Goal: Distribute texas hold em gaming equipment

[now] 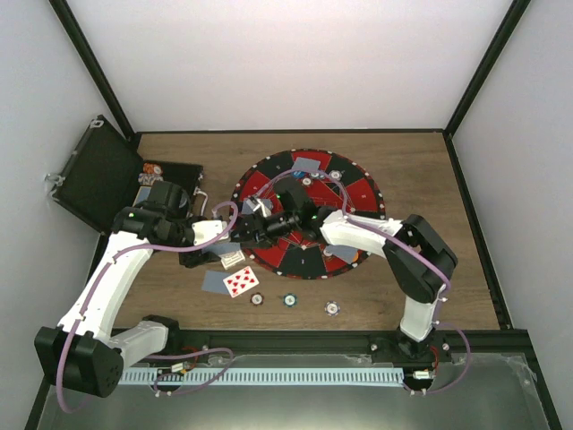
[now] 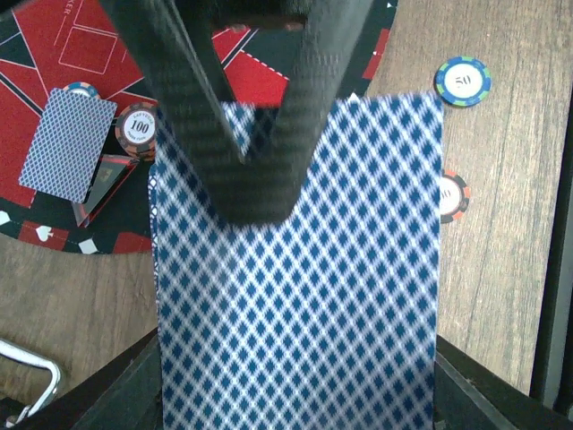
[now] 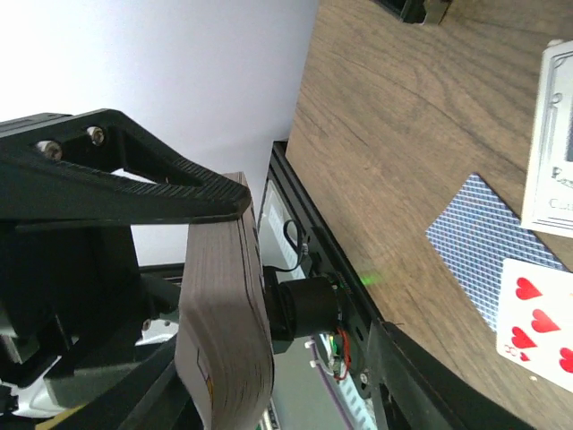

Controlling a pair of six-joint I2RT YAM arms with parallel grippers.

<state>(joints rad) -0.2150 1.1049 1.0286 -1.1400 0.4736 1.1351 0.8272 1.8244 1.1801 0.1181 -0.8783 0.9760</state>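
Gripping card deck (image 2: 358,296): left claw (image 2: 260,210) clenched | right claw (image 3: 219,296) around it, grip unclear

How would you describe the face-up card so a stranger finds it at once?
Start at the round red-and-black mat, then move toward the table's near edge. The face-up card lies beside a face-down card; it alone shows red hearts on white.

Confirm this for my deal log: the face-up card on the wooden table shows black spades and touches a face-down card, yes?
Not quite: the face-up card shows red hearts, not black spades, as the right wrist view makes plain. It does touch a face-down card on the wooden table.
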